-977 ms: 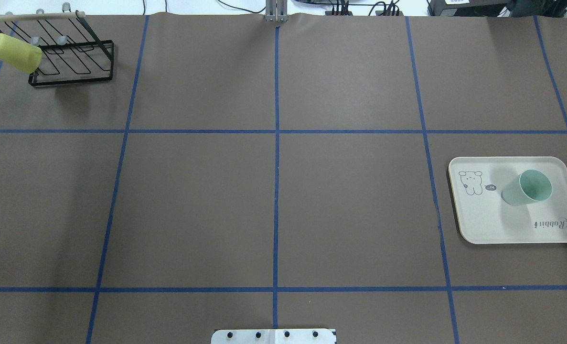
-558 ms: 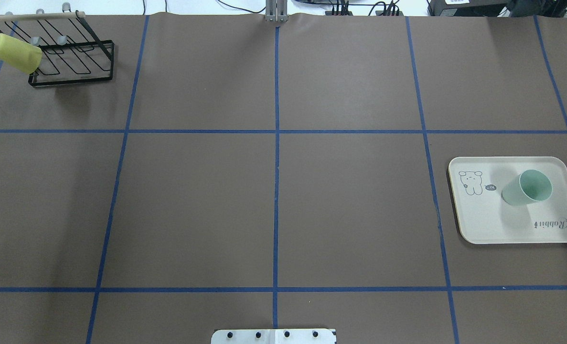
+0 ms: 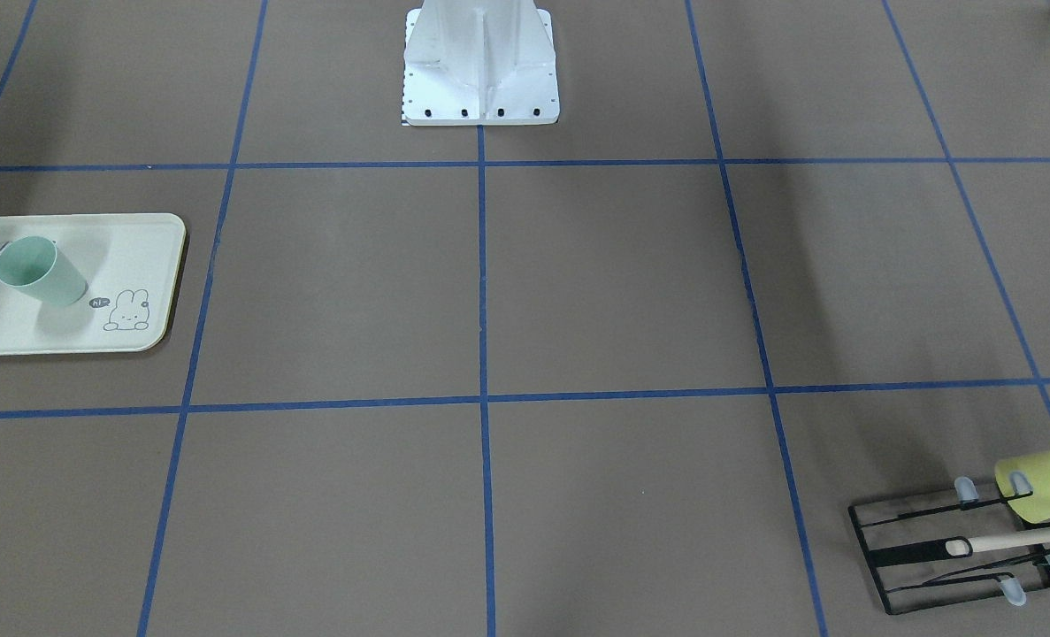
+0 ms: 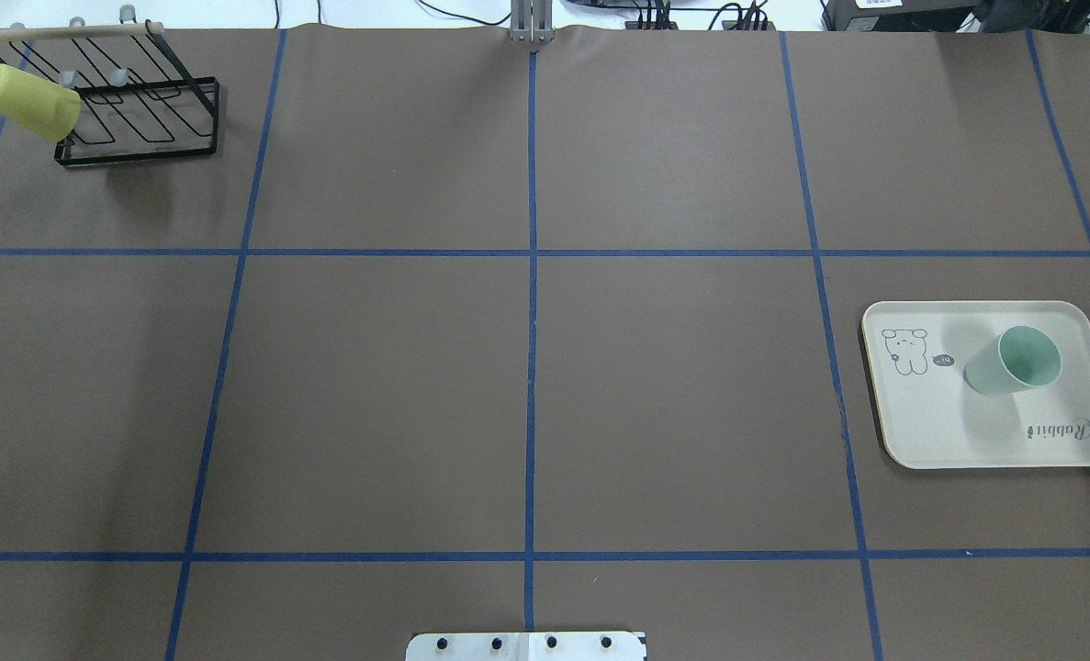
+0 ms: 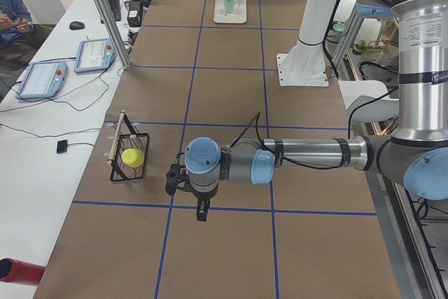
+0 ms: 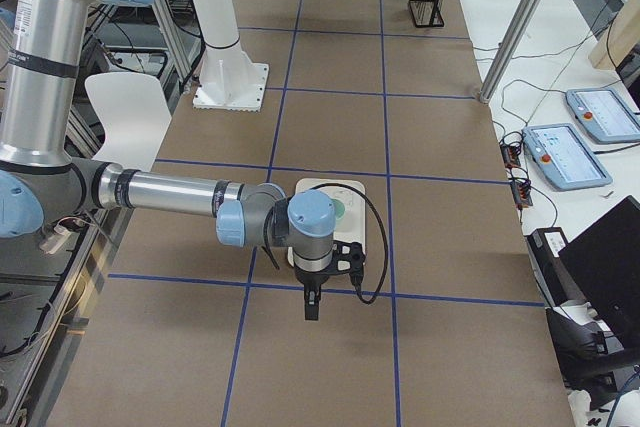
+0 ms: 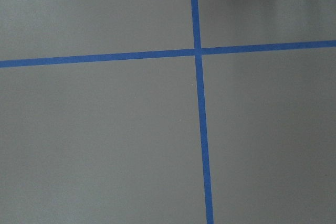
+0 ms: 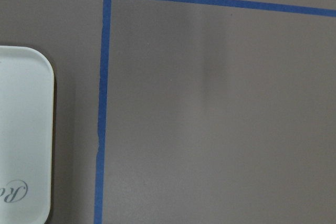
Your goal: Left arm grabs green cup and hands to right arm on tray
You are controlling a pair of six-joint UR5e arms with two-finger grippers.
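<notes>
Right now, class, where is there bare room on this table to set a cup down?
Bare: the middle squares, bordered by blue tape, between the wire rack and the tray. The tray's rabbit end, beside the green cup, is free too. Crowded: the rack corner, with the yellow-green cup.

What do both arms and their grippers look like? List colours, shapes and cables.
The left arm and right arm match: silver-grey tubes, pale blue joint caps, a looping black cable, and a black left gripper and right gripper with narrow jaws.
</notes>
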